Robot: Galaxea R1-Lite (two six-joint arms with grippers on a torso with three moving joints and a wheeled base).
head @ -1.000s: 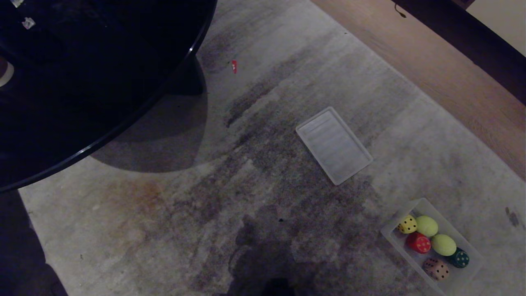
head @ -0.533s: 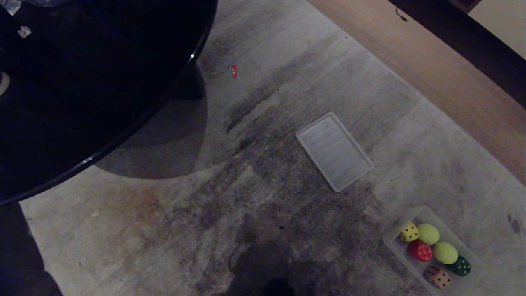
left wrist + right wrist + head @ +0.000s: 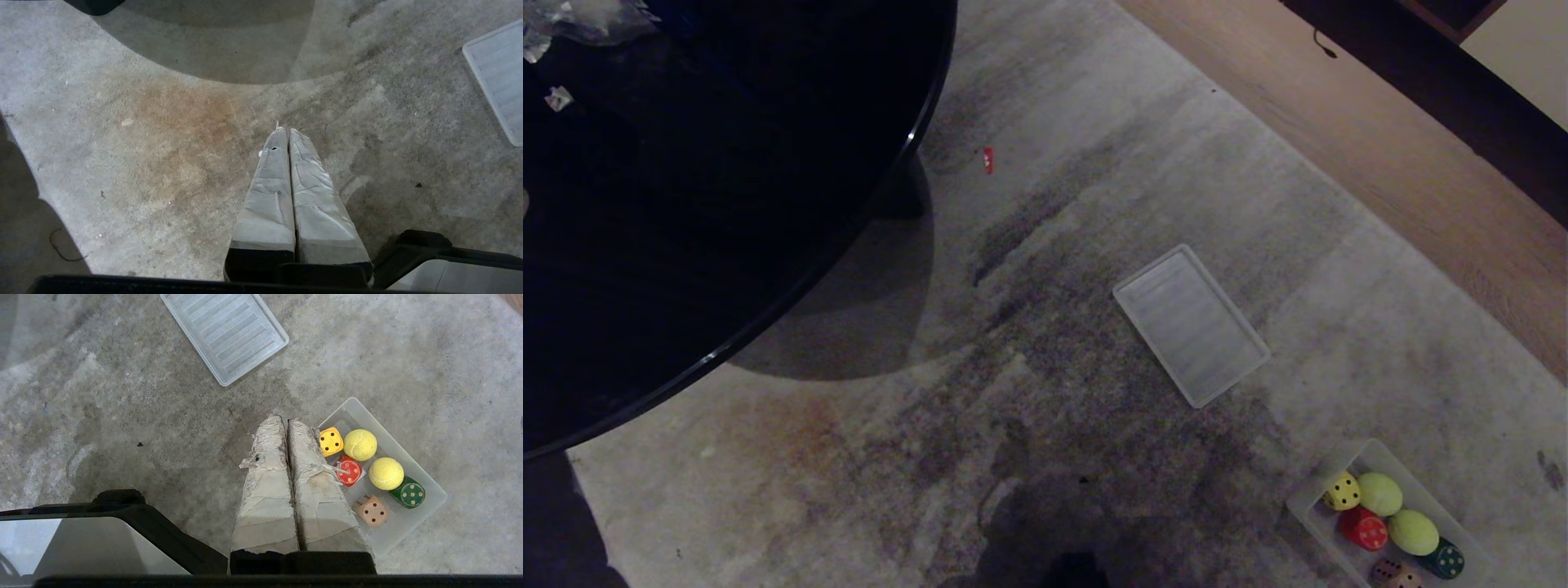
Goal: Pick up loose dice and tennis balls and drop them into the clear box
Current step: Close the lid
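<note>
Clear box (image 3: pixel 425 489) on carpet (image 3: pixel 1094 245), head view five o'clock, holds four dice (image 3: pixel 331 441) and two tennis balls (image 3: pixel 360 444). Ribbed tray (image 3: pixel 1191 325) at box's eleven o'clock. Only wrist views show grippers: right gripper (image 3: pixel 286 421) and left gripper (image 3: pixel 284 130), both closed, empty.

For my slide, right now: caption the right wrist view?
Shut right tool over carpet beside box holding four dice and two balls.

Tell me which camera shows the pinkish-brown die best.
The right wrist view: the pinkish-brown die sits whole inside the clear box, pips visible. The head view cuts it off at the picture's bottom edge. The left wrist view misses it entirely.
</note>
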